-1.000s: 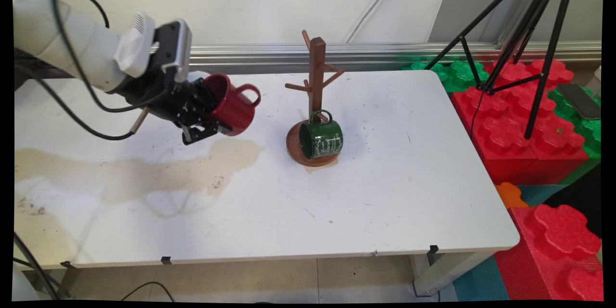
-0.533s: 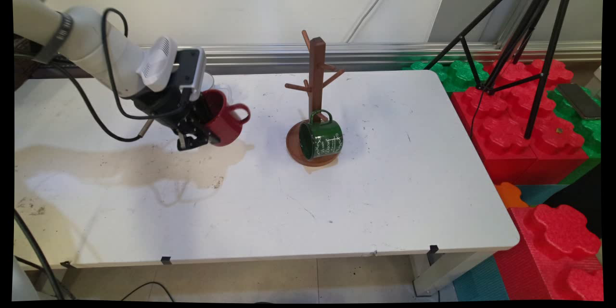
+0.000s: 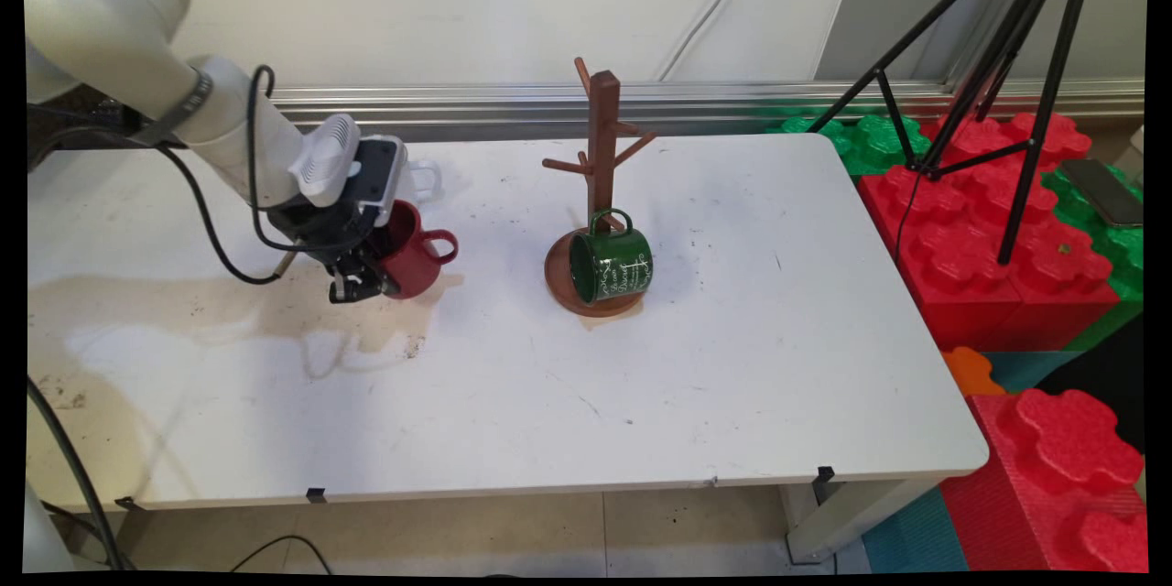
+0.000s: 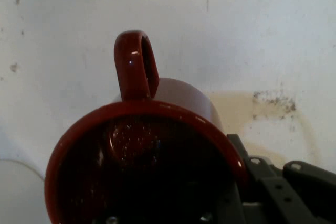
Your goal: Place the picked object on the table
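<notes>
Fingers of the black two-finger gripper [image 3: 366,279] clamp the glossy red ceramic mug [image 3: 409,252] by its rim, low over the stained white table [image 3: 513,385], handle pointing right toward the brown wooden mug tree [image 3: 602,156] beyond, where a green enamel mug [image 3: 612,265] rests.

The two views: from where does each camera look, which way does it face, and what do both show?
Main view: stands above the table's near side, looks down across it to the wall; shows the white arm and gripper.
Hand view: sits on the hand, looks along the gripper into the red mug; black linkage shows at the bottom right.
Shared: the red mug, its handle, the stained table.
</notes>
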You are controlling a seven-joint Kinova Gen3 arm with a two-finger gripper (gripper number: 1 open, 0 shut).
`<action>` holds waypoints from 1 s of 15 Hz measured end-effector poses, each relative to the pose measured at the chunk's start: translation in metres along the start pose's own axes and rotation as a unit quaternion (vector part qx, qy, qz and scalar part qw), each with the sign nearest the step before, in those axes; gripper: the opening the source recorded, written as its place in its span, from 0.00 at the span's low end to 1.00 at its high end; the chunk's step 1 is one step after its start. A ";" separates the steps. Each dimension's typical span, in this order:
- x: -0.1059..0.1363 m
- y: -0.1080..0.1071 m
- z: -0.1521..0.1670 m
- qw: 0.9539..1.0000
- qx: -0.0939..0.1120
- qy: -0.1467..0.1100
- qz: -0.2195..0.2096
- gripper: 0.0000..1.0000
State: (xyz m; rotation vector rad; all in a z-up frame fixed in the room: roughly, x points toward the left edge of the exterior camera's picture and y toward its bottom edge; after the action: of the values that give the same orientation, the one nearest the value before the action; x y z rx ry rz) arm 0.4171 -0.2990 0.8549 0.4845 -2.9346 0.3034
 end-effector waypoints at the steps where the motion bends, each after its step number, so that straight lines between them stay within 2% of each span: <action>1: -0.001 -0.002 0.004 1.000 -0.001 -0.004 0.001 0.00; 7: -0.006 -0.012 0.035 0.999 -0.015 -0.036 0.006 0.00; 12: -0.009 -0.016 0.050 0.998 -0.021 -0.052 0.009 0.00; 13: -0.009 -0.016 0.051 0.998 -0.021 -0.053 0.009 1.00; 15: -0.008 -0.018 0.055 0.998 -0.023 -0.055 0.011 1.00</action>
State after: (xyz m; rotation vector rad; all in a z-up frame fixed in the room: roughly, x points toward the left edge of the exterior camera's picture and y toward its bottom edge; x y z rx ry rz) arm 0.4247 -0.3256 0.8033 0.4789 -3.0475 0.2192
